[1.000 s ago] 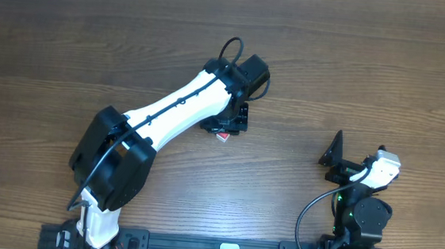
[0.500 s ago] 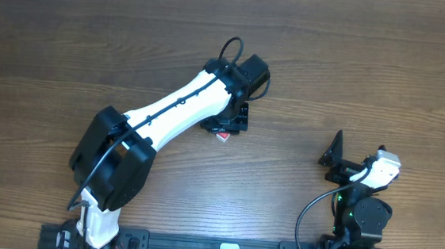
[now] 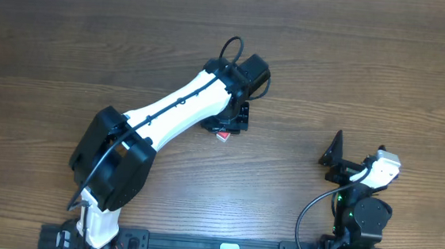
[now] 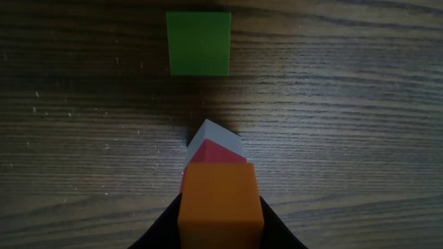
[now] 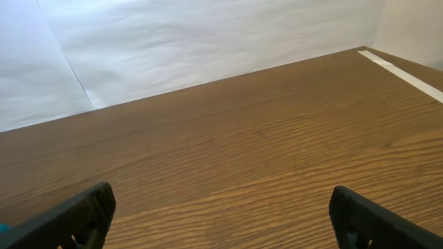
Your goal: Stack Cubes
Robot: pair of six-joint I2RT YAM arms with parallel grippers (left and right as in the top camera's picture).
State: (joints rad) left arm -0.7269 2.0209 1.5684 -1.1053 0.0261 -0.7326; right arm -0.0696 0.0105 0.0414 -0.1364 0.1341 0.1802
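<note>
In the left wrist view an orange cube [image 4: 220, 204] sits between the dark fingers of my left gripper [image 4: 220, 225], which is shut on it. Right under it is a red cube [image 4: 216, 153] on a white cube [image 4: 214, 135], both partly hidden by the orange one. A green cube [image 4: 199, 43] lies flat on the table a short way beyond the stack. From above, the left gripper [image 3: 226, 123] is at the table's middle, with a bit of the red and white cubes [image 3: 222, 136] peeking out beside it. My right gripper [image 5: 221, 232] is open over bare wood near its base [image 3: 335, 155].
The brown wooden table [image 3: 386, 66] stretches out on all sides of the stack. A white wall [image 5: 208, 41] rises behind the table's far edge in the right wrist view.
</note>
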